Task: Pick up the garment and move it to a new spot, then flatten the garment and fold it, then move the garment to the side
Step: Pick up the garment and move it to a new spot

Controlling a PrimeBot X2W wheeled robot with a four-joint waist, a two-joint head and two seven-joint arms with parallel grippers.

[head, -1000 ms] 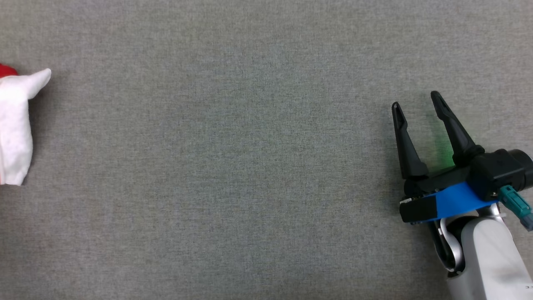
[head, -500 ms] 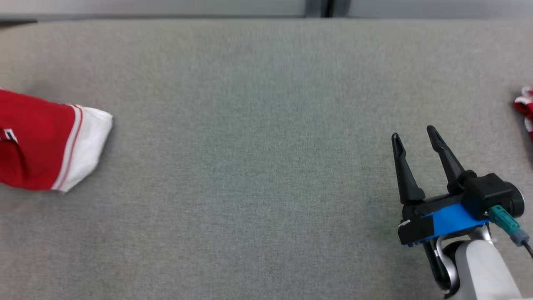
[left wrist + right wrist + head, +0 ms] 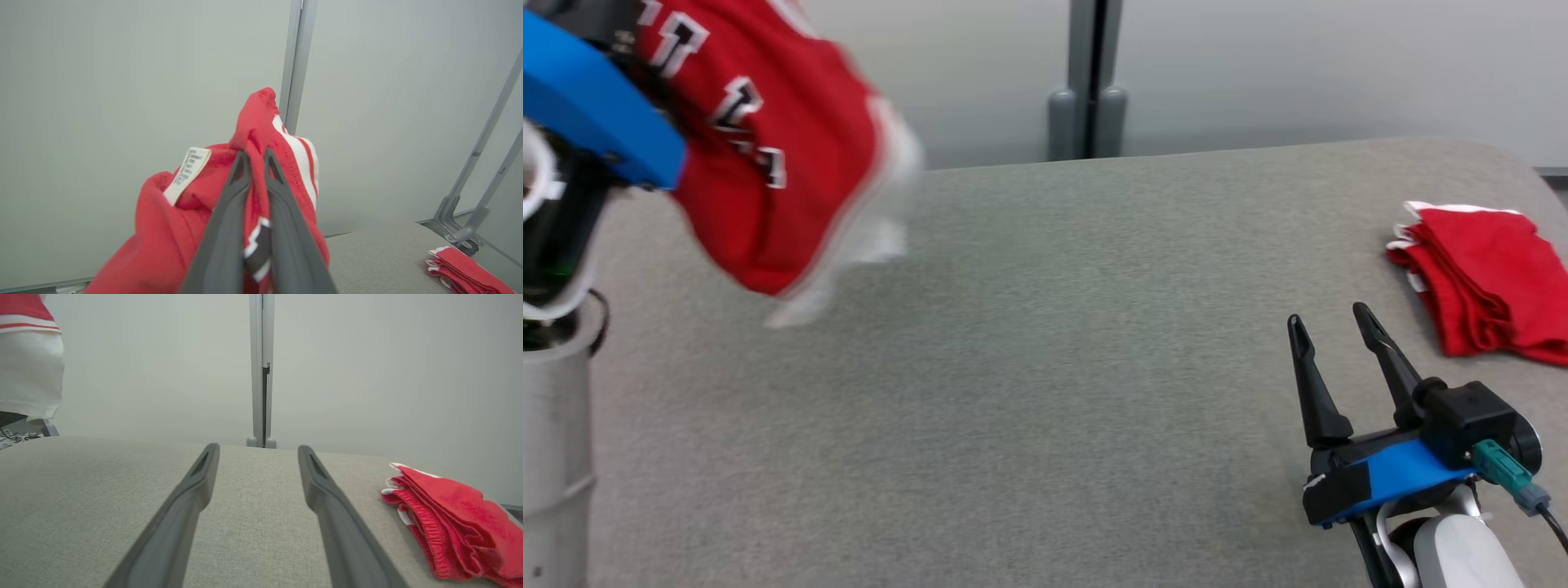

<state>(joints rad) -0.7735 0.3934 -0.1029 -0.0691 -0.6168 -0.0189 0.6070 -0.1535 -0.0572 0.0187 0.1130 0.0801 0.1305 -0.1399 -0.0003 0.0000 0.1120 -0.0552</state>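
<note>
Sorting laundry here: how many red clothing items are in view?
2: the jersey hangs from the left gripper above the table's left; folded red shorts lie at its right edge.

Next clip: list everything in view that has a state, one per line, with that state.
garment: held up, bunched, hanging from the left pincer; blurred in the head view
left pincer: shut on the garment
right pincer: open, holding nothing
red shorts: loosely folded, lying on the table, apart from both pincers

I can read nothing: the black, white-edged letters (image 3: 742,102) on my red garment (image 3: 796,192) are blurred, the print on its white tag (image 3: 187,175) too small
</note>
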